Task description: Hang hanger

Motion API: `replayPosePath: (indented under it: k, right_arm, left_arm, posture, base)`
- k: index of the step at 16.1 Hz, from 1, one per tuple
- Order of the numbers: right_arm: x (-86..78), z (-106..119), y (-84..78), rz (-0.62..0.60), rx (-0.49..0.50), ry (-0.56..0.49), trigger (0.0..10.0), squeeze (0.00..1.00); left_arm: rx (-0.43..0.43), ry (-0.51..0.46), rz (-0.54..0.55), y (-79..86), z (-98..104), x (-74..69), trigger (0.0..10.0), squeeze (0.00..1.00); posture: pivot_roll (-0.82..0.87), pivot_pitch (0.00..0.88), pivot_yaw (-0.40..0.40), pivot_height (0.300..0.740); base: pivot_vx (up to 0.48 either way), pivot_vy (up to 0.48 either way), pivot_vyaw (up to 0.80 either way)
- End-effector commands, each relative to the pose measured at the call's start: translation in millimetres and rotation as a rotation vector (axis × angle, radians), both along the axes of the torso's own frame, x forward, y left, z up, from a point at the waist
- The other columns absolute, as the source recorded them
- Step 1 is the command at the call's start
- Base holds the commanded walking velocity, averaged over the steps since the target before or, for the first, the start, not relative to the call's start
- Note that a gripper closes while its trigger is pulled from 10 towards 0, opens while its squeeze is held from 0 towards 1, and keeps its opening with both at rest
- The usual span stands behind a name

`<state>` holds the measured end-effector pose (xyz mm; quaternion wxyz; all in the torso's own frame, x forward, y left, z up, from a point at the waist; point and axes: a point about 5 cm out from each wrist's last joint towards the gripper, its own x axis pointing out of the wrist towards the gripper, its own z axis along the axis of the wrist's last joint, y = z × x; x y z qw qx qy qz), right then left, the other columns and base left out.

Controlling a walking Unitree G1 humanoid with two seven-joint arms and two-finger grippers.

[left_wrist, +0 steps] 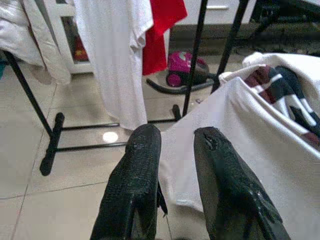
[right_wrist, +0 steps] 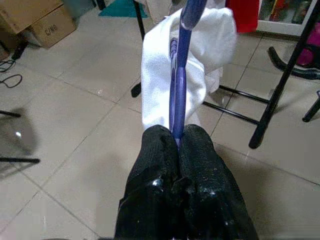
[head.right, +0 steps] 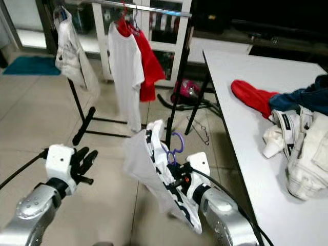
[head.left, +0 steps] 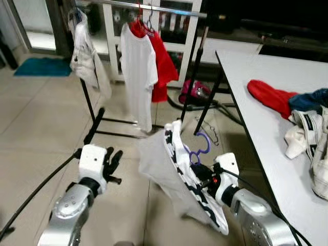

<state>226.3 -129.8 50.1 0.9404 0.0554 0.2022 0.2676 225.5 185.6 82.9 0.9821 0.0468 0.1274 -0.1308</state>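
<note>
Tiled floor [head.left: 41, 123], black clothes rack [head.left: 97, 115] ahead; right hand [right_wrist: 172, 145] pinches purple plastic hanger [head.left: 200, 146] carrying white patterned shirt [head.left: 177, 177]; left hand [left_wrist: 175, 165] parted, empty.

White table [head.left: 266, 128] at right with red cloth [head.left: 269, 96], blue garment [head.left: 310, 98] and white clothes [head.left: 310, 141] heaped on it, tiled floor [head.left: 46, 128] bearing black rack base [head.left: 95, 125], teal mat [head.left: 43, 66], pink vacuum cleaner [head.left: 193, 91]

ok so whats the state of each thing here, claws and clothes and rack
right claw: shut on the purple plastic hanger
purple plastic hanger: held off the rack, carrying a white and black patterned shirt
left claw: open, holding nothing
white t-shirt: hanging on the black metal clothes rack
red shirt: hanging on the rack
pile of clothes: lying on the white table
</note>
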Motion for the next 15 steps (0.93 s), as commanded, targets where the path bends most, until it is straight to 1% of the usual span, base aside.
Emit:
replayPosePath:
  k: [1, 2, 3, 4, 5, 6, 7, 8, 9, 10, 11, 12, 13, 14, 15]
  right_arm:
    - [7.5, 14.2, 2.7, 0.007, 0.008, -0.063, 10.0, 0.00]
    - [11.3, 17.4, 4.6, 0.022, -0.019, -0.079, 10.0, 0.00]
    - [16.9, 21.2, 5.5, 0.050, -0.067, -0.103, 10.0, 0.00]
    - [23.4, 27.6, 6.7, 0.071, -0.075, -0.134, 10.0, 0.00]
    - [35.3, 41.8, 8.9, 0.123, -0.082, -0.202, 10.0, 0.00]
    - [40.0, 50.3, 8.8, 0.154, -0.102, -0.243, 10.0, 0.00]
    - [42.7, 54.5, 7.3, 0.169, -0.109, -0.261, 10.0, 0.00]
    - [45.5, 59.8, 4.4, 0.186, -0.128, -0.283, 10.0, 0.00]
    - [46.3, 68.2, 4.0, 0.207, -0.119, -0.293, 10.0, 0.00]
    - [45.0, 74.7, 5.8, 0.251, -0.109, -0.310, 10.0, 0.00]
    - [42.9, 75.4, 3.9, 0.292, -0.152, -0.328, 10.0, 0.00]
    - [42.5, 75.9, 2.5, 0.301, -0.179, -0.336, 10.0, 0.00]
    - [41.9, 83.0, -1.7, 0.315, -0.191, -0.360, 10.0, 0.00]
    - [41.6, 88.6, -7.1, 0.329, -0.227, -0.387, 10.0, 0.00]
    - [41.8, 93.6, -10.9, 0.327, -0.240, -0.400, 10.0, 0.00]
  left_arm:
    - [-0.014, 0.009, -0.024, 1.3, 2.3, 1.8, 10.0, 0.00]
    - [-0.025, -0.010, -0.053, 3.5, 8.0, 4.3, 10.0, 0.00]
    - [-0.046, -0.019, -0.082, 5.0, 13.9, 8.3, 10.0, 0.00]
    - [-0.035, -0.020, -0.119, 4.9, 17.7, 12.5, 10.0, 0.00]
    - [0.027, -0.030, -0.196, 1.2, 23.2, 20.7, 10.0, 0.00]
    - [0.027, -0.036, -0.220, -1.8, 27.5, 24.7, 10.0, 0.00]
    - [0.010, -0.048, -0.222, -4.6, 30.4, 28.4, 10.0, 0.00]
    - [-0.030, -0.058, -0.208, -7.8, 33.8, 34.1, 10.0, 0.00]
    - [-0.009, -0.063, -0.231, -11.3, 39.9, 37.6, 10.0, 0.00]
    - [-0.014, -0.082, -0.262, -14.8, 46.2, 39.2, 10.0, 0.00]
    - [-0.056, -0.106, -0.322, -16.6, 54.4, 38.1, 10.0, 1.00]
    - [-0.063, -0.116, -0.354, -16.6, 58.4, 37.0, 10.0, 1.00]
    - [-0.093, -0.125, -0.388, -11.7, 68.4, 34.8, 10.0, 1.00]
    - [-0.142, -0.127, -0.396, -6.6, 75.1, 34.0, 10.0, 1.00]
    - [-0.194, -0.118, -0.405, -3.8, 77.4, 33.7, 10.0, 1.00]
  posture:
    - [0.11, 0.000, -0.047, 0.740]
    - [0.11, 0.000, -0.043, 0.740]
    - [0.11, 0.000, -0.050, 0.740]
    - [0.12, 0.000, -0.060, 0.740]
    - [0.12, 0.000, -0.059, 0.740]
    - [0.10, 0.000, -0.035, 0.740]
    - [0.10, 0.000, -0.027, 0.740]
    - [0.10, 0.000, -0.041, 0.740]
    - [0.11, 0.000, -0.043, 0.740]
    - [0.12, 0.000, -0.044, 0.740]
    - [0.13, 0.000, -0.075, 0.740]
    - [0.13, 0.000, -0.075, 0.740]
    - [0.13, 0.000, -0.074, 0.740]
    - [0.14, 0.000, -0.088, 0.740]
    - [0.14, 0.000, -0.095, 0.740]
  base:
    - [0.000, 0.000, 0.00]
    - [0.000, 0.000, 0.00]
    - [0.000, 0.000, 0.00]
    - [0.000, 0.000, 0.00]
    - [0.000, 0.000, 0.00]
    - [0.000, 0.000, 0.00]
    - [0.000, 0.000, 0.00]
    - [0.000, 0.000, 0.00]
    - [0.000, 0.000, 0.00]
    - [0.000, 0.000, 0.00]
    - [0.000, 0.000, 0.00]
    - [0.000, 0.000, 0.00]
    - [0.000, 0.000, 0.00]
    - [0.000, 0.000, 0.00]
    - [0.000, 0.000, 0.00]
